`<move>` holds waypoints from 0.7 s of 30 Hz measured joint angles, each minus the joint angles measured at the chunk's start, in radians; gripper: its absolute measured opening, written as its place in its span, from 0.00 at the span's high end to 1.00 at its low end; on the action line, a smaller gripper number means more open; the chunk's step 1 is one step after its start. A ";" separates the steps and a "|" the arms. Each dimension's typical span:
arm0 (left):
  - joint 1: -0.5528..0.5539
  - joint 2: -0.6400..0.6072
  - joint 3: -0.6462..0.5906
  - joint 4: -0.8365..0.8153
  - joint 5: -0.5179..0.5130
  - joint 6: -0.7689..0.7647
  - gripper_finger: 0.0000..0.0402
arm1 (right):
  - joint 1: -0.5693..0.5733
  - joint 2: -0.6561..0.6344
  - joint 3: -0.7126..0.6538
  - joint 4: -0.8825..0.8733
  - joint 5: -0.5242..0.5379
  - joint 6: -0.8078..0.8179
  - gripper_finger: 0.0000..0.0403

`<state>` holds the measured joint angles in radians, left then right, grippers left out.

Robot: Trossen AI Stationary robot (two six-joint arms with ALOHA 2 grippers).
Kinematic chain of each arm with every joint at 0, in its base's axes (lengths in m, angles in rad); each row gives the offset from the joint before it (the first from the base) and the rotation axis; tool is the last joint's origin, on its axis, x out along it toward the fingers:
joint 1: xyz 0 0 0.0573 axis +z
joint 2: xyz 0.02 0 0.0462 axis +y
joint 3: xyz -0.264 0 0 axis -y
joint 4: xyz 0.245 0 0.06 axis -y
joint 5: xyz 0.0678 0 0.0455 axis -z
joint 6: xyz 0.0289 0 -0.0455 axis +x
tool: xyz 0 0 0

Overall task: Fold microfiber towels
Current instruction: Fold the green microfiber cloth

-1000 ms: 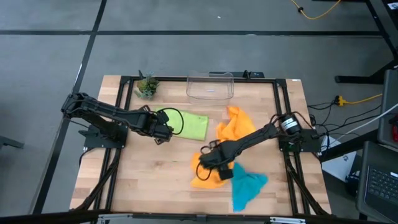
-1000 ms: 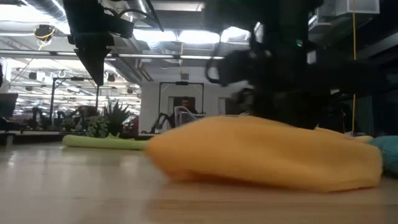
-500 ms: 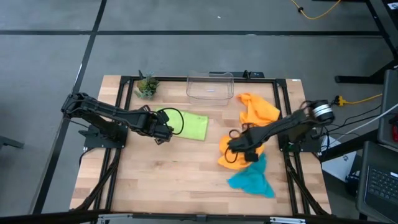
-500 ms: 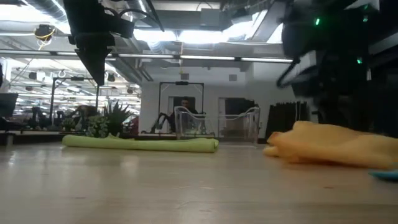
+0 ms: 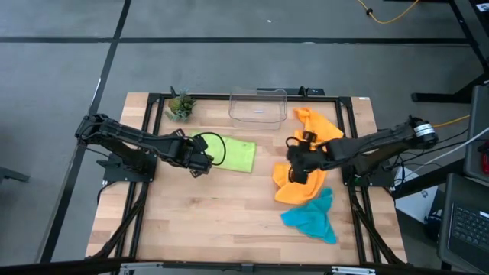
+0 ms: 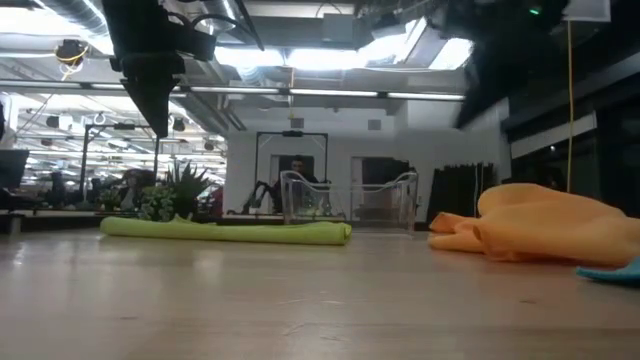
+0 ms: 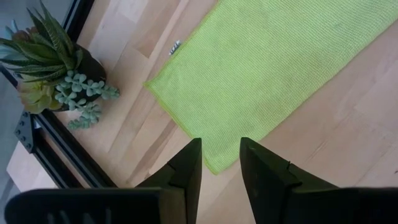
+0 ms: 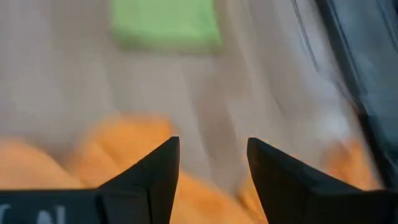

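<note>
A lime green towel (image 5: 237,155) (image 7: 267,68) lies flat left of the table's middle. My left gripper (image 5: 205,158) (image 7: 219,163) hovers over its left corner, open by a narrow gap, nothing between the fingers. A crumpled orange towel lies at the right, seen as one heap (image 6: 545,228) in the low view. A teal towel (image 5: 309,218) lies bunched against the orange one. My right gripper (image 5: 293,163) (image 8: 213,163) hangs open above the orange towel, holding nothing.
A clear plastic bin (image 5: 258,105) stands at the far edge, a small potted plant (image 5: 180,105) (image 7: 56,74) at the far left. A black frame (image 5: 149,137) runs along the table's edges. Bare wood lies in the near left and middle.
My right gripper has swung from the table's near middle toward the right and far side, risen and rolled. The orange towel slid with it toward the right edge, and the teal towel shifted a little toward the far side. My left gripper kept still.
</note>
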<state>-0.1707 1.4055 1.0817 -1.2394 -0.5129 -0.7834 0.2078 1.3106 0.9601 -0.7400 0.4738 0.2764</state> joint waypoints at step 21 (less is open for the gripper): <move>0.009 0.360 -0.163 1.482 -0.158 0.439 0.75 | -0.082 -0.246 0.033 0.247 0.137 -0.280 0.52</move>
<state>-0.1619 1.7653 0.9184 0.2425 -0.6708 -0.3440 0.1253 1.0644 0.9928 -0.4925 0.6113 -0.0034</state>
